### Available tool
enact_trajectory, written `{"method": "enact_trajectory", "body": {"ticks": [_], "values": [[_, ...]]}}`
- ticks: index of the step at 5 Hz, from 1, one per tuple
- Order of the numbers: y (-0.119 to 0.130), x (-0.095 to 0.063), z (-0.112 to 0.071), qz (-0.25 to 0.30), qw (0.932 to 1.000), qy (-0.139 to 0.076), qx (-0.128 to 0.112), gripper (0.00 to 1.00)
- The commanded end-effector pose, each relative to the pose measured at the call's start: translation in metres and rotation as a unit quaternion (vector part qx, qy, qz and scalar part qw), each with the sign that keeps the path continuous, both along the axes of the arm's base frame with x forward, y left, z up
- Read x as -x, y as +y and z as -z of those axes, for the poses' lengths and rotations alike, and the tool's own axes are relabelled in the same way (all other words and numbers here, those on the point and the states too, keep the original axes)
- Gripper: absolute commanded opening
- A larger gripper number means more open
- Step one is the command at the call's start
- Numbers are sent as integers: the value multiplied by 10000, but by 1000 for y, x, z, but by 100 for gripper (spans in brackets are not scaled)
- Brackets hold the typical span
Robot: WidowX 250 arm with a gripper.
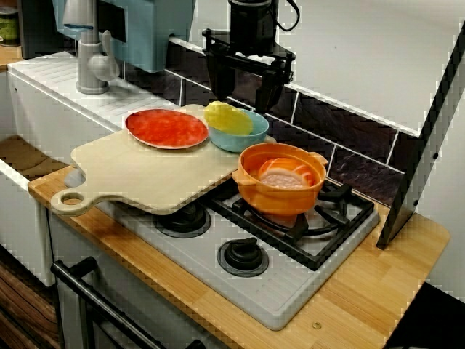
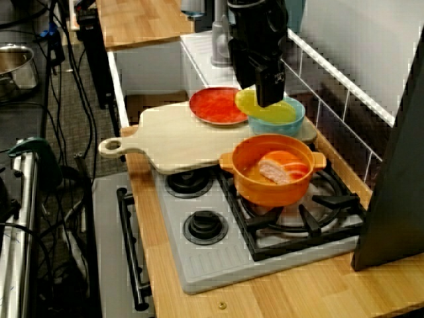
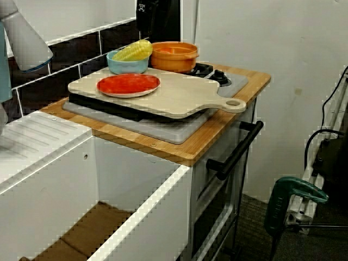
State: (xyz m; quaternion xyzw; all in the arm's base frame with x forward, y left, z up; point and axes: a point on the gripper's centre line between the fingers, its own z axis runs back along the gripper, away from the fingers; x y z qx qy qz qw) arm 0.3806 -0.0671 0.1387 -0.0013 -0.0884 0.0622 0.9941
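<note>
Board overhangs stove, with plate on it. Pot on the right burner, just beside bowl. Corn lies in the bowl, long axis left-right, tip over the plate-side rim. Gripper hangs right above it, jaws spread, empty. Wall close behind, open room toward the front.

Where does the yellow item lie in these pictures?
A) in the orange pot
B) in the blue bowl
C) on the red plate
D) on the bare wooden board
B: the yellow item rests inside the blue bowl, which stands beside the red plate; the orange pot holds other food.
</note>
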Motion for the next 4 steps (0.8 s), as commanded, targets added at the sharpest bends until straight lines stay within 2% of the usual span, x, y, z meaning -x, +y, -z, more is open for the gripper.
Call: {"method": "enact_trajectory", "body": {"ticks": [1,2,4], "values": [[-5,0,-28,121,9993,-349,35,100],[-7,3,-28,84,9995,-274,91,100],[-12,9,-21,101,9996,-270,33,100]]}}
